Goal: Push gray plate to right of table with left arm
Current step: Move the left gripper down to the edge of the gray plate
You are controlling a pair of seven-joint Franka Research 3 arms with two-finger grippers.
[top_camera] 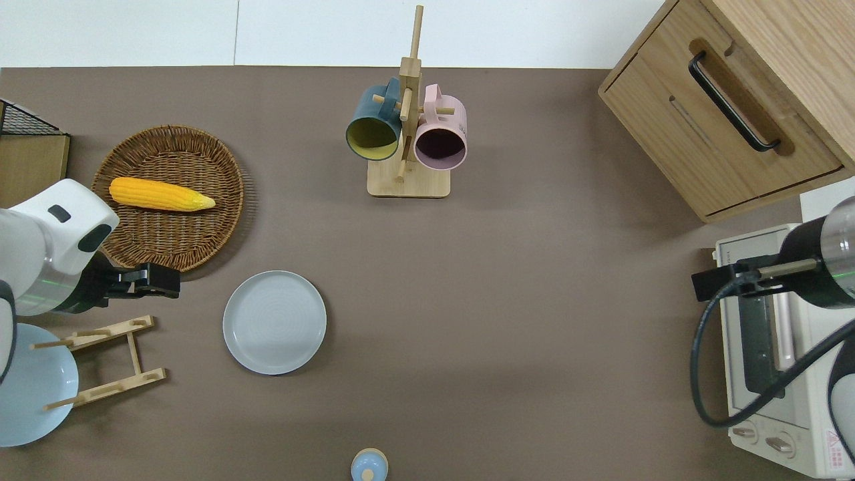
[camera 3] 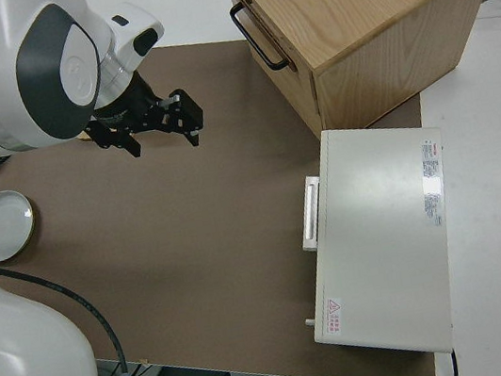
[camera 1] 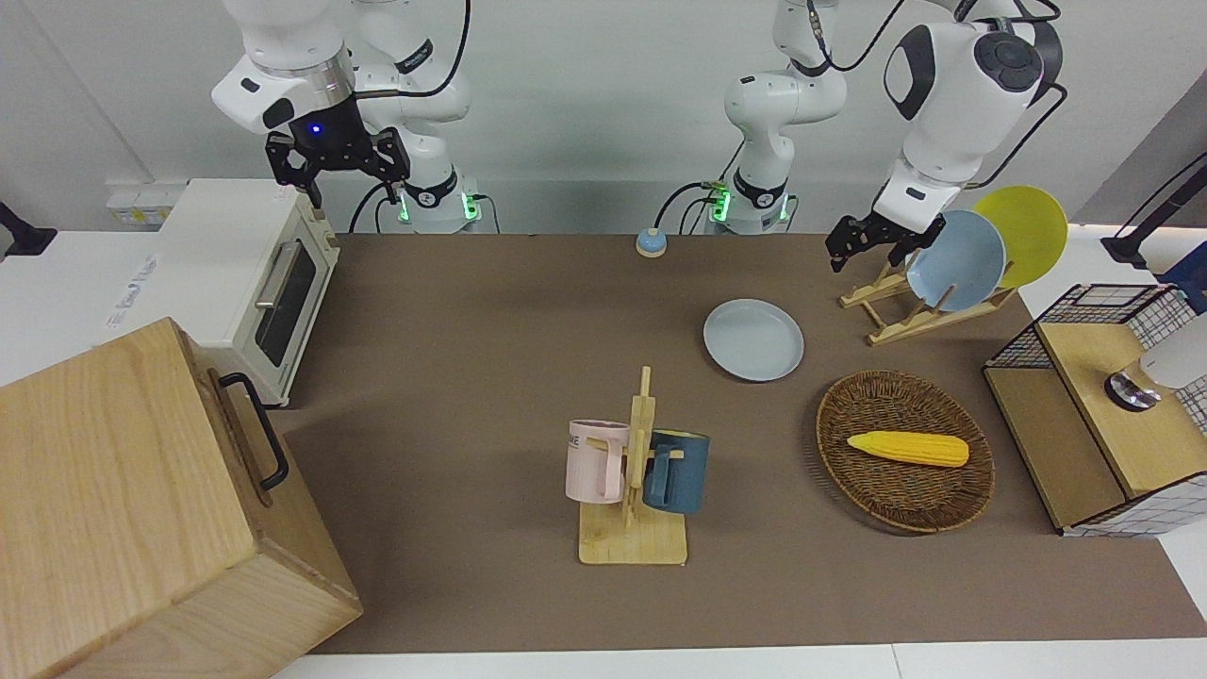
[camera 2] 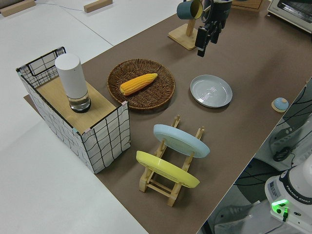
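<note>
The gray plate lies flat on the brown table; it also shows in the overhead view and the left side view. My left gripper is open and empty. In the overhead view it hangs over the table at the near edge of the wicker basket, toward the left arm's end from the plate and apart from it. It also shows in the left side view. My right gripper is open and parked.
A wicker basket holding a corn cob lies farther from the robots than the plate. A wooden rack with a blue plate and a yellow plate, a mug stand, a toaster oven, a wooden cabinet and a small blue knob are also there.
</note>
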